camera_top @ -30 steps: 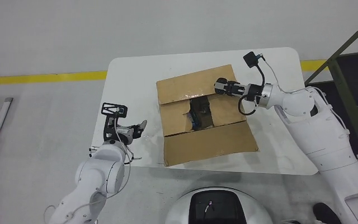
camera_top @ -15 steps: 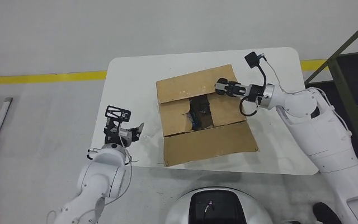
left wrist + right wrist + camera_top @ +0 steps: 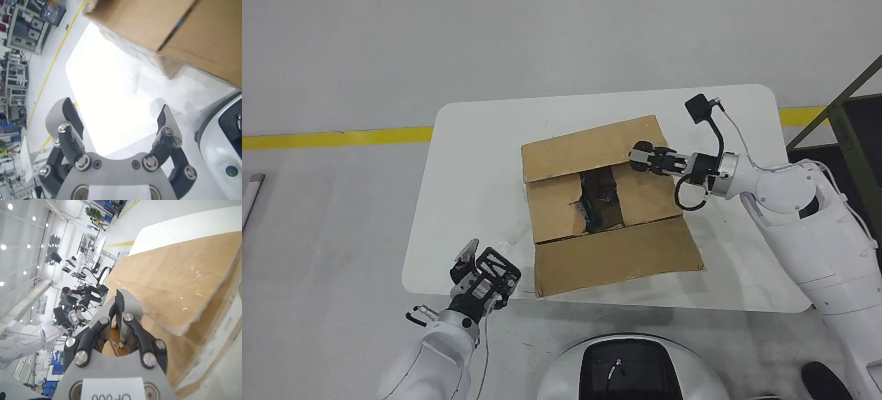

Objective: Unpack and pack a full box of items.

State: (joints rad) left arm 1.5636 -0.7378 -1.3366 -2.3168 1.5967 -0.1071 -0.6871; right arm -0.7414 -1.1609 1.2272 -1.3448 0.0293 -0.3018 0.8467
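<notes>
Brown cardboard box [image 3: 607, 203], white table [image 3: 477, 170]

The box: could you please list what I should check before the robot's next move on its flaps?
1. The left gripper is open and empty: ok.
2. The left gripper is apart from the box: ok, it hangs over the table edge, off the box's corner.
3. The right gripper is at a flap edge beside the opening: ok.
4. The right gripper is really pinching that flap: cannot tell; it looks shut.
5. The opening is wide enough to reach inside: probably not ok, just a narrow gap between flaps.
</notes>
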